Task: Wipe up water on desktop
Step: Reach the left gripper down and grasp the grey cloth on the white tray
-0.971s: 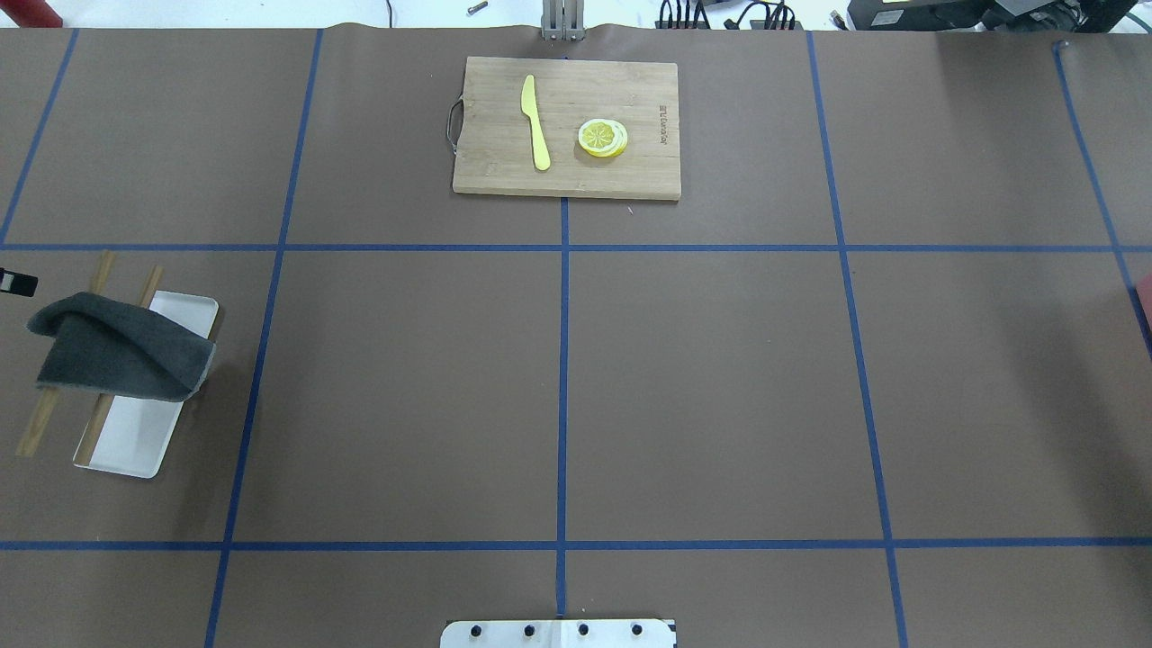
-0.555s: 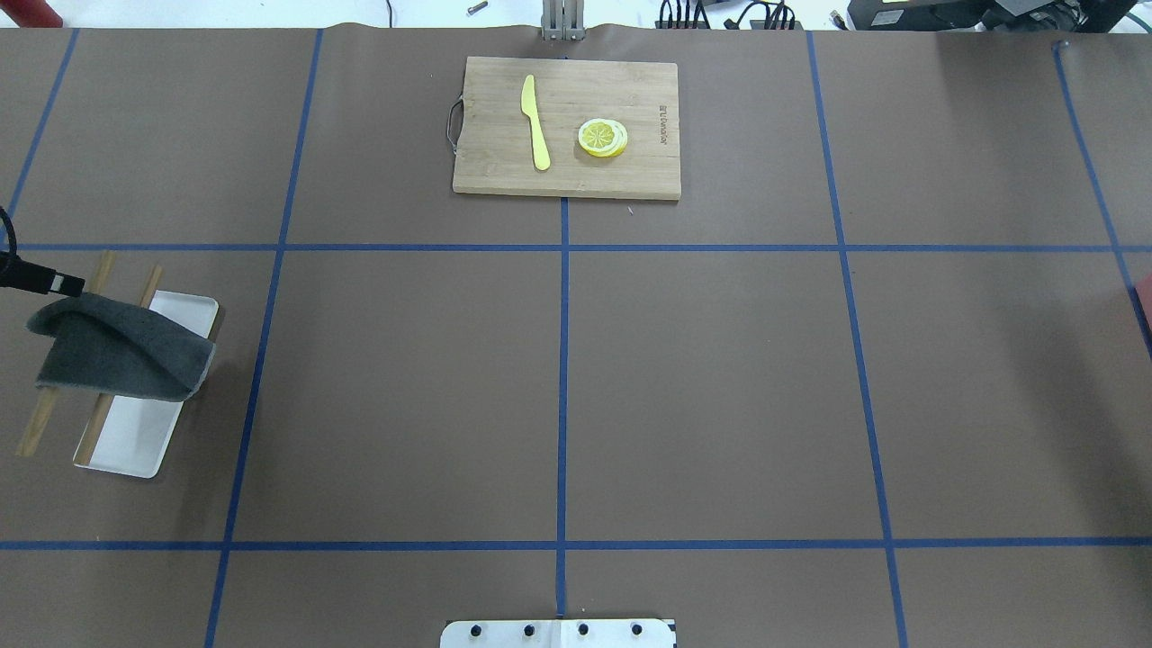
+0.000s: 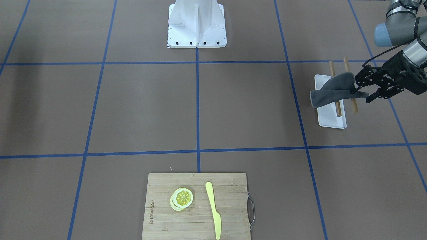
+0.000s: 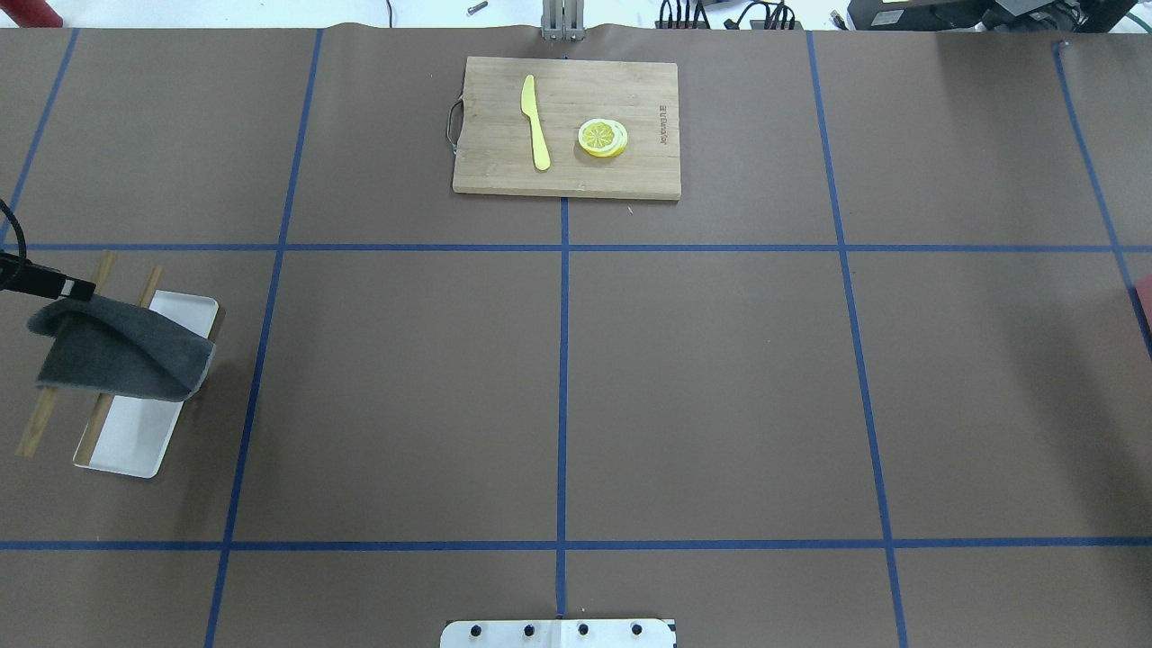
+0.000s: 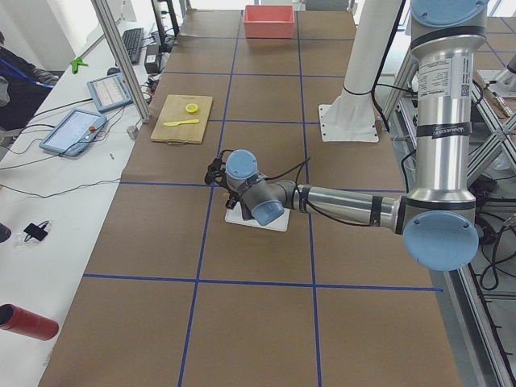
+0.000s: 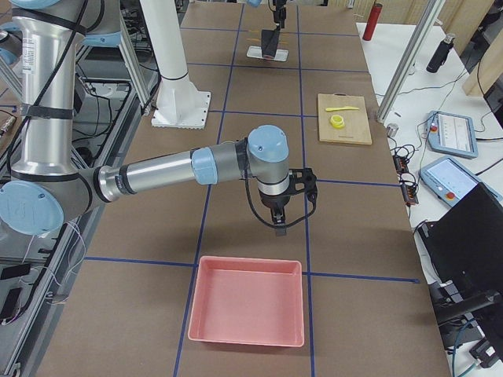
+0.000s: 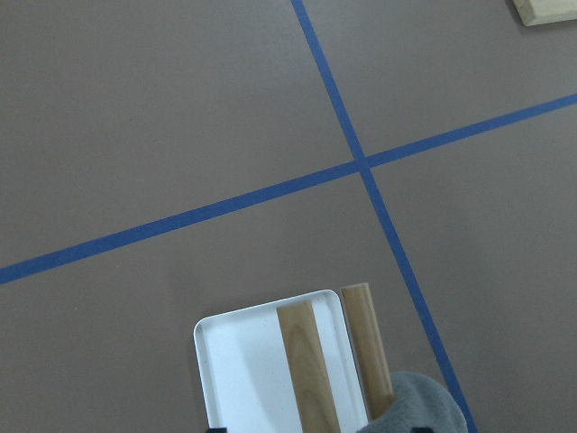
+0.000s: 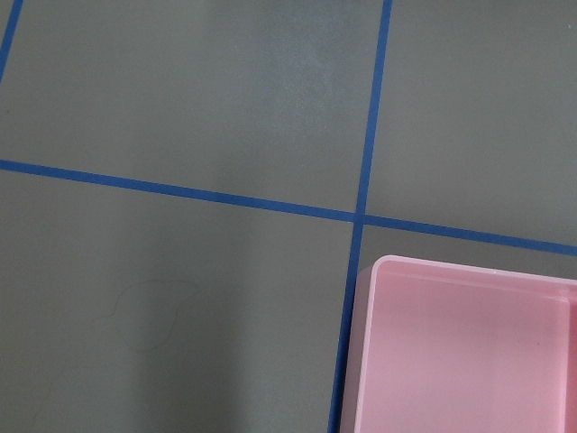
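The desktop [image 4: 720, 387] is brown with blue tape lines. A dark grey cloth [image 4: 117, 351] lies draped over two wooden sticks [image 4: 40, 418] held up above a white tray [image 4: 135, 441] at the left. My left gripper [image 3: 364, 92] is partly closed, its fingers at the cloth's raised outer end [image 3: 347, 81]. The cloth also shows in the left wrist view [image 7: 419, 406]. My right gripper [image 6: 279, 220] hangs over the desktop near a pink bin [image 6: 247, 302]; I cannot tell if it is open. A faint curved outline [image 8: 144, 316] shows on the desktop in the right wrist view.
A bamboo cutting board [image 4: 567, 126] at the far middle carries a yellow knife [image 4: 535, 121] and lemon slices [image 4: 603, 138]. The robot's white base plate [image 4: 558, 634] sits at the near edge. The pink bin [image 8: 460, 352] stands at the right end.
My left gripper has come in from the left edge of the overhead view and moved right, up to the cloth's raised end. The cloth and tray have not moved.
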Controlling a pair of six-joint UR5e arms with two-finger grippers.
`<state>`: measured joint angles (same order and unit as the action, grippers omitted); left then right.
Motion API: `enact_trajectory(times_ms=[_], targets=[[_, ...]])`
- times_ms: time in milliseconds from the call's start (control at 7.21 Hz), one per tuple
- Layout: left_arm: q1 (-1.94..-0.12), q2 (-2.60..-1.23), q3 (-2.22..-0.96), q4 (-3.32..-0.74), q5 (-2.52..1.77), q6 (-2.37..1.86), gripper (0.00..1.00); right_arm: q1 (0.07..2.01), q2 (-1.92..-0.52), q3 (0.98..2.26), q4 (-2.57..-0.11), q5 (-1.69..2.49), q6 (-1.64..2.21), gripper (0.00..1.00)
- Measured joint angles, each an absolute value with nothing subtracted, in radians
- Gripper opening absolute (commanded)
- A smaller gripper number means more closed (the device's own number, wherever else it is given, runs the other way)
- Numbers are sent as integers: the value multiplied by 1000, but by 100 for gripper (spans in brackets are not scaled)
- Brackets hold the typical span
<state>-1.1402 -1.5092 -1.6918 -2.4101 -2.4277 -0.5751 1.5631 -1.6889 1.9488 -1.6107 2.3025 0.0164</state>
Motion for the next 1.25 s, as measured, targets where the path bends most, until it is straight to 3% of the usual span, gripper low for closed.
enact_trajectory(times_ms=[1109, 1248], targets=[[-1137, -1495, -1691, -2432, -2443, -575, 52, 1562, -1687, 1947, -1611, 2304, 32, 100], [-1137, -1484, -1692, -2444, -2452, -575, 46, 1562, -1687, 1947, -1611, 2304, 33, 100]])
